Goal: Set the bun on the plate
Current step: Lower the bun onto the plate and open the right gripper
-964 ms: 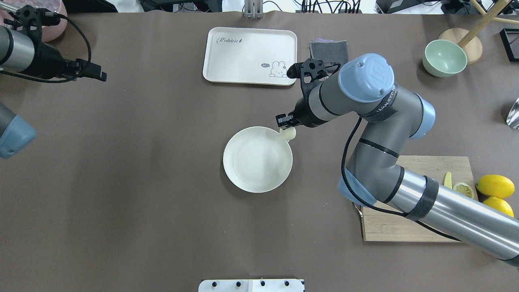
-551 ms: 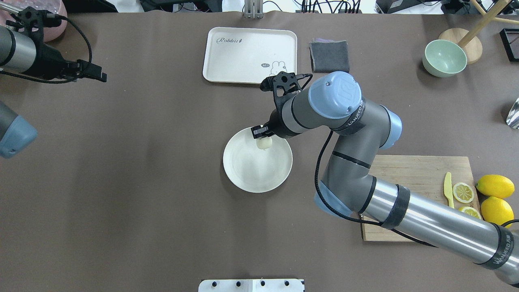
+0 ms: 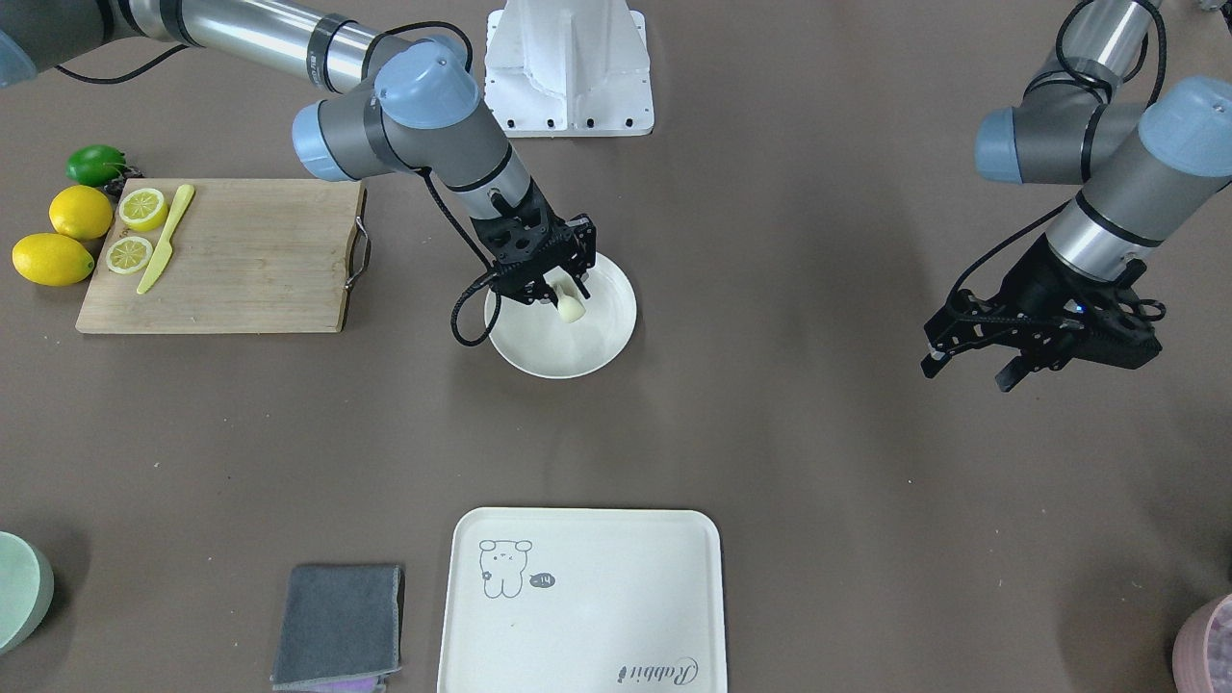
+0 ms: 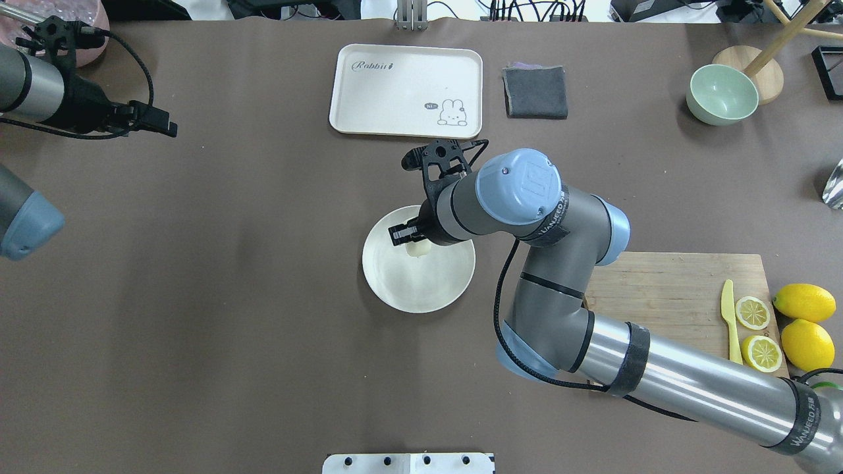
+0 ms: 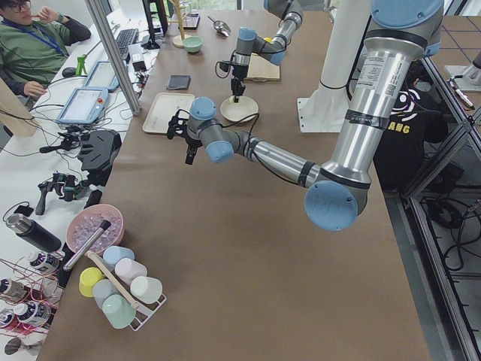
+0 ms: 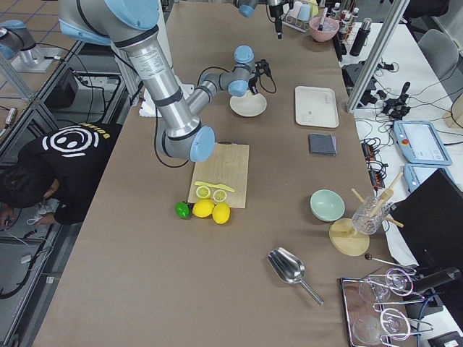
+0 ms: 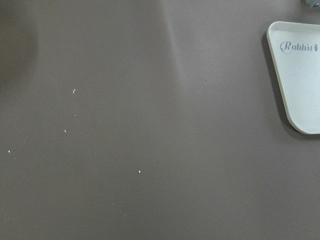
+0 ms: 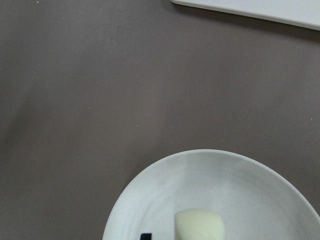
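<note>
Bun (image 3: 570, 308): one, just beneath the two fingers of the right gripper (image 3: 568, 296), jaws opening. It is over the plate (image 3: 577, 351), near the middle and well inside the rim. Whether it touches the plate floor I cannot tell. The right wrist view shows the bun (image 8: 200, 225) with plate (image 8: 240, 180) to either side of it and beyond it.

Plate: one, with bare table (image 4: 263, 296) all round its rim. A strip of bare table separates it from the tray (image 4: 405, 92) on the far side.

Left gripper (image 3: 967, 371): jaws spread, holding nothing, above bare table well apart from the plate.

Count of the rest:
- tray, 1
- cloth (image 4: 535, 92), 1, just beside the tray
- bowl (image 4: 721, 94), 1, near the far right corner
- board (image 4: 672, 283), 1, to the plate's right, its edge near but apart from the rim
- knife (image 4: 727, 319), 1, on the board
- lemon halves (image 4: 752, 312), 2, on the board
- lemons (image 4: 803, 301), 2, off the board's outer edge
- lime (image 3: 96, 164), 1, beside the lemons

The widest clear stretch is the table on the plate's left and near sides.
</note>
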Robot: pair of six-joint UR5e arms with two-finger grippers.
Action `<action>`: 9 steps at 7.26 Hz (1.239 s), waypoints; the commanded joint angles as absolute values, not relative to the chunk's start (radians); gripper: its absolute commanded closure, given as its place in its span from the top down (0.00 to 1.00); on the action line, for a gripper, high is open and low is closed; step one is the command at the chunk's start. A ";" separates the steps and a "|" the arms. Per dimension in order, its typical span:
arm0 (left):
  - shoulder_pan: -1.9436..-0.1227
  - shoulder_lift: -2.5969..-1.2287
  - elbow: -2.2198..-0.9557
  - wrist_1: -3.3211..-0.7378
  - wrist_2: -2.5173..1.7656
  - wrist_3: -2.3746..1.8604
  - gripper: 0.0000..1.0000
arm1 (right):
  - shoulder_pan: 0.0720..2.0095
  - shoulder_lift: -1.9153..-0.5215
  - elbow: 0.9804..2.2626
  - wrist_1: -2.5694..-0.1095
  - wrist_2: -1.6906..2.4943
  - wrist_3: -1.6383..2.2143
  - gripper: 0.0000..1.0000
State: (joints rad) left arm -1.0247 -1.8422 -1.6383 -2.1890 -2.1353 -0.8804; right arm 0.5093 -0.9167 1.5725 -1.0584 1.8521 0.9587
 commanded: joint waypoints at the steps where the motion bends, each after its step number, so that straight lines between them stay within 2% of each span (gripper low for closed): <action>1: -1.015 -1.844 -1.643 -2.189 -2.132 -0.881 0.98 | 0.508 -0.948 1.604 -1.060 1.856 0.962 1.00; 3: -1.015 -1.845 -1.651 -2.189 -2.132 -0.881 0.98 | 0.508 -0.994 1.675 -1.065 1.859 0.966 1.00; 9: -1.006 -1.848 -1.640 -2.187 -2.131 -0.865 0.98 | 0.538 -0.988 1.689 -1.071 1.859 0.968 1.00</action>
State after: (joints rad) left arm -1.0067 -1.8497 -1.6415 -2.1884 -2.1312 -0.8709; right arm 0.5096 -0.9833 1.6841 -1.0639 1.8555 0.9691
